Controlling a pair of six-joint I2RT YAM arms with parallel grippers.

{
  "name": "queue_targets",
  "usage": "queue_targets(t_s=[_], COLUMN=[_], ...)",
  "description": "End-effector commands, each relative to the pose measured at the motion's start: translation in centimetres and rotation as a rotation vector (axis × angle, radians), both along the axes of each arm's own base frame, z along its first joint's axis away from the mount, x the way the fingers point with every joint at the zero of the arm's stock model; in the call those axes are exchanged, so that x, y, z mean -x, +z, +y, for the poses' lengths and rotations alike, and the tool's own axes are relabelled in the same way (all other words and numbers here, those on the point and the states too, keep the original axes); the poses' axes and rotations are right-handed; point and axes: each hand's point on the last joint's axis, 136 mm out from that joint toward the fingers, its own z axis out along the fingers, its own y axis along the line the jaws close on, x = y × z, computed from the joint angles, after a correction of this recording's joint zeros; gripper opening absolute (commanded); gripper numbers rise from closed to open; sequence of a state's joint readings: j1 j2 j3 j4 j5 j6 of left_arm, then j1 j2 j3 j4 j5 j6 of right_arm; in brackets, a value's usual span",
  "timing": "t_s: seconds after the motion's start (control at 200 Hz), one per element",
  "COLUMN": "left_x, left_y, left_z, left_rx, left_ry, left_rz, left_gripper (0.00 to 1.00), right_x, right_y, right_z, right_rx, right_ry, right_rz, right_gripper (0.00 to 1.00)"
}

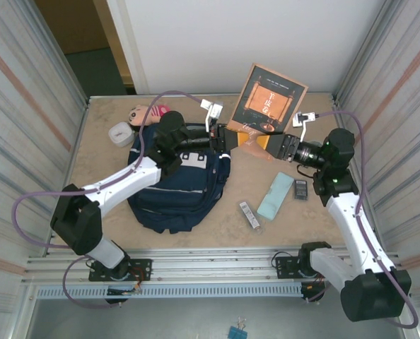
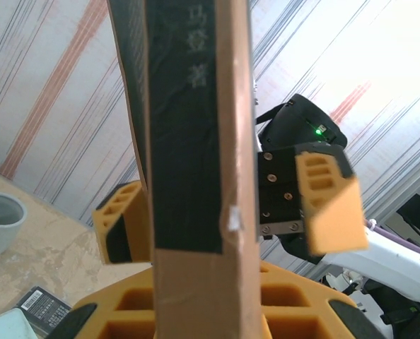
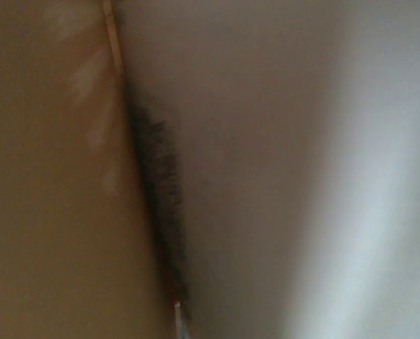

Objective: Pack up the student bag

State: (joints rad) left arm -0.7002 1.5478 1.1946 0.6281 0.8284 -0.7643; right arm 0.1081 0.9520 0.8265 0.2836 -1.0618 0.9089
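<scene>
Near the front rail, a large navy-blue fabric backpack (image 1: 178, 187) with white patches lies flat on the left half of the beige desk (image 1: 316, 215), with the left arm stretched over it. To its right lie a small silver oblong item (image 1: 249, 215), a pale teal soft case (image 1: 275, 196) and a small dark device (image 1: 300, 188), all apart from the bag. Past the backpack, the left fingers (image 2: 295, 311) are clamped on the lower edge of an orange-brown paperback book (image 1: 270, 99) with a dark cover panel, holding it upright above the desk. The right fingers (image 2: 330, 212) reach in from the opposite side and stand wide apart, straddling the book, one of them visibly off the cover. At the far left corner sit a small white round cup (image 1: 120, 134) and a pink-and-tan doll (image 1: 143, 113).
</scene>
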Motion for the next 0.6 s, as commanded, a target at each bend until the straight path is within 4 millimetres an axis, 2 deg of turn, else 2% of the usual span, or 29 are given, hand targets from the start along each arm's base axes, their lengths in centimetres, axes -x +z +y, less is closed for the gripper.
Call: queue_targets(t_s=[0.0, 0.155, 0.266, 0.471, 0.576, 0.596], left_x=[1.7, 1.3, 1.4, 1.4, 1.0, 0.9], left_y=[4.4, 3.7, 3.7, 3.5, 2.8, 2.7], left_z=[1.7, 1.8, 1.8, 1.8, 1.9, 2.0], left_rx=[0.085, 0.066, 0.061, 0.053, 0.029, 0.022], left_ry=[0.023, 0.052, 0.048, 0.047, 0.077, 0.088], left_rz=[-0.128, -0.121, -0.123, -0.123, -0.122, -0.124], left_gripper=[0.0, 0.0, 0.0, 0.02, 0.08, 0.1], right_x=[2.2, 2.6, 1.2, -0.1, -0.2, -0.1], right_y=[3.0, 4.8, 5.5, 6.7, 6.8, 6.8], right_z=[0.3, -0.1, -0.5, -0.8, -1.2, -1.3], right_rx=[-0.001, -0.008, -0.039, -0.09, -0.09, -0.086], right_ry=[0.048, 0.013, -0.063, -0.123, -0.161, -0.17], right_rz=[-0.112, -0.171, -0.155, -0.191, -0.232, -0.245], right_gripper=[0.98, 0.82, 0.66, 0.48, 0.28, 0.2])
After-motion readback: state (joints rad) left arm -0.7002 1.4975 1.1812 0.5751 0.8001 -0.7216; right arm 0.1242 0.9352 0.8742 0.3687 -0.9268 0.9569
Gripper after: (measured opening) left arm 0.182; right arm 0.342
